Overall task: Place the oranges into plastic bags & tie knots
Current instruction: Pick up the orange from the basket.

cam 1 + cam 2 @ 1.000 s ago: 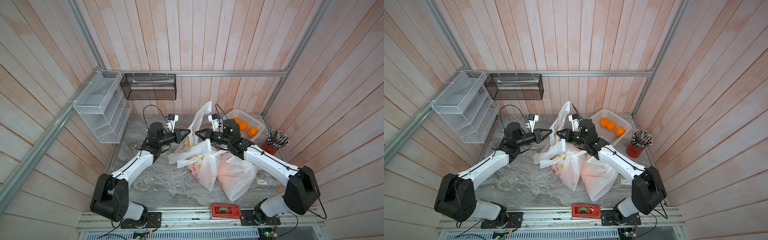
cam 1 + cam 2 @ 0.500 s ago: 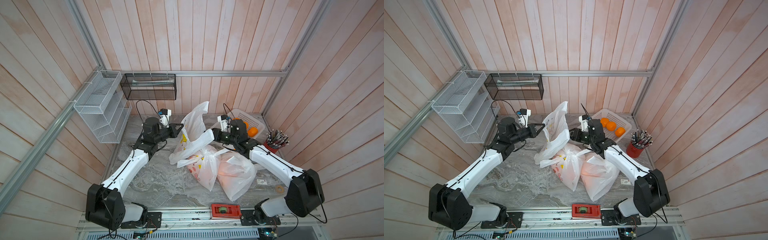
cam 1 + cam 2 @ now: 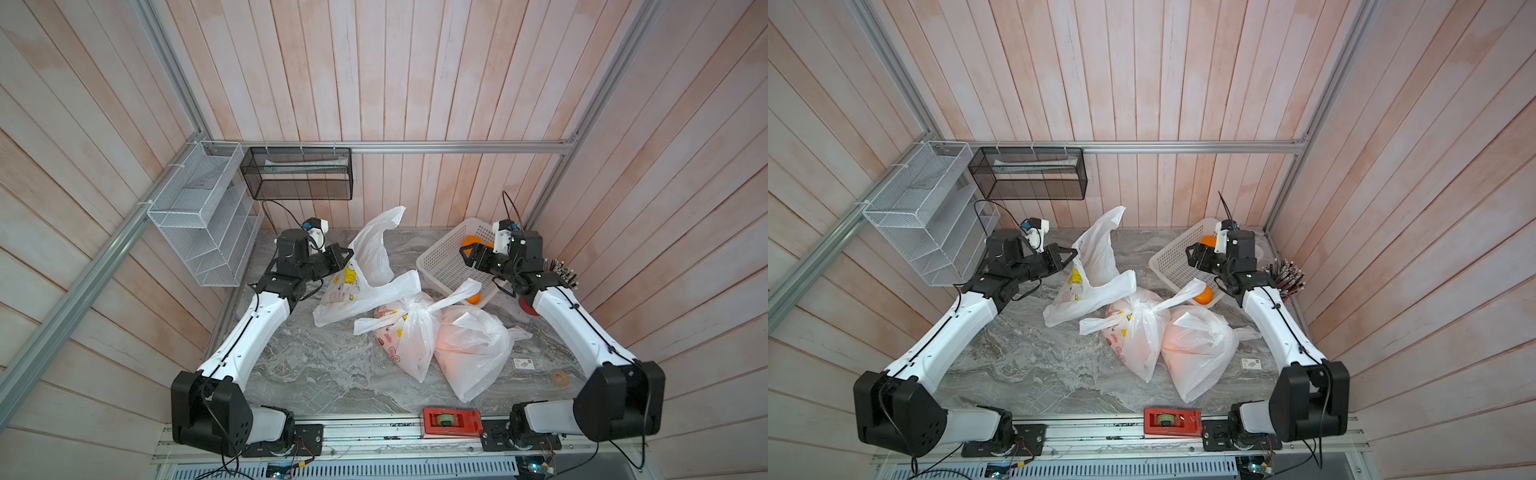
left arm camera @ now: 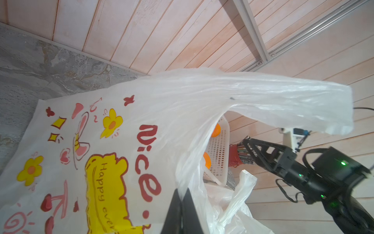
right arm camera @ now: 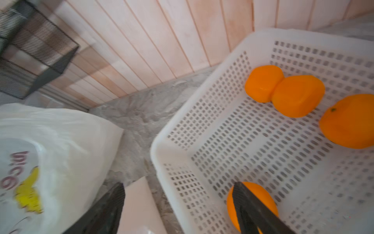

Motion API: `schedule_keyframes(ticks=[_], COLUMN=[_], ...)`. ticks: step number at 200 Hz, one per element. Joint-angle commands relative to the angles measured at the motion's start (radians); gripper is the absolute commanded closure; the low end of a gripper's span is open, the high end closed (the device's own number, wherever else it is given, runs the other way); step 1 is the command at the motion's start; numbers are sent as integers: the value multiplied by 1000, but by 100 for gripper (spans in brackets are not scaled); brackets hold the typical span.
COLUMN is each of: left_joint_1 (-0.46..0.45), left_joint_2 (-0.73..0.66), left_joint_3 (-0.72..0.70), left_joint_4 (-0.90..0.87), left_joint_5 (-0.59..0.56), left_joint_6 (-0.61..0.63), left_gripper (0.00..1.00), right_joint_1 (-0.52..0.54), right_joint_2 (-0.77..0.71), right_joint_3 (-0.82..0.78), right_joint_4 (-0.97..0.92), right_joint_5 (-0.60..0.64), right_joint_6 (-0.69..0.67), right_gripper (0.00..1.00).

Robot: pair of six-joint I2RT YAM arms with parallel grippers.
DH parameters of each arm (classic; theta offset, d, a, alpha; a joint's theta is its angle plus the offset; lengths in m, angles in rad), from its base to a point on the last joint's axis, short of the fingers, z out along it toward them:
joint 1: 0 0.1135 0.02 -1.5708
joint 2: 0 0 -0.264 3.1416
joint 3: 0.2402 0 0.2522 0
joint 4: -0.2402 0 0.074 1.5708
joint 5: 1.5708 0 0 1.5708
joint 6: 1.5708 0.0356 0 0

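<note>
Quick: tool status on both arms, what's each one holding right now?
Left tool: closed, pinching the printed bag.
Right tool: open, empty, over the white basket's edge.

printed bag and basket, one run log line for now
left end effector: shut on printed bag | right end effector: open, empty, at basket | oranges: four in basket | filled bags: two
</note>
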Motion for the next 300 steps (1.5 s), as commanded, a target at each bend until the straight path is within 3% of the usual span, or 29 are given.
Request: schedule_keyframes(ticks=[1, 53, 120, 214, 241, 271, 300], left_joint_1=[1, 1, 0, 1, 2, 1, 1], left_joint_2=[14, 26, 54, 92, 97, 89, 80], left_joint_3=[29, 23, 58, 76, 78, 66, 50], left_joint_4=[-23, -18, -55, -71, -70, -68, -62], left_joint_5=[23, 54, 58, 58, 63, 61, 65], left_joint_6=[-6, -32, -14, -6, -9, -9, -12], left_gripper=[100, 100, 100, 100, 100, 100, 100], right_joint_1=[-17, -51, -96, -100, -102, -105, -104], right_joint_2=[120, 447, 779, 962, 991, 956, 855], right_joint_3=[102, 402, 744, 888, 928, 903, 818], right_joint_4=[-128, -203, -322, -318, -346, -341, -305], right_joint_5=[171, 430, 426, 408, 395, 389, 376], right_joint_6=[-148, -345, -451, -536, -536, -520, -505], right_gripper=[6, 2, 2, 3, 14, 37, 43])
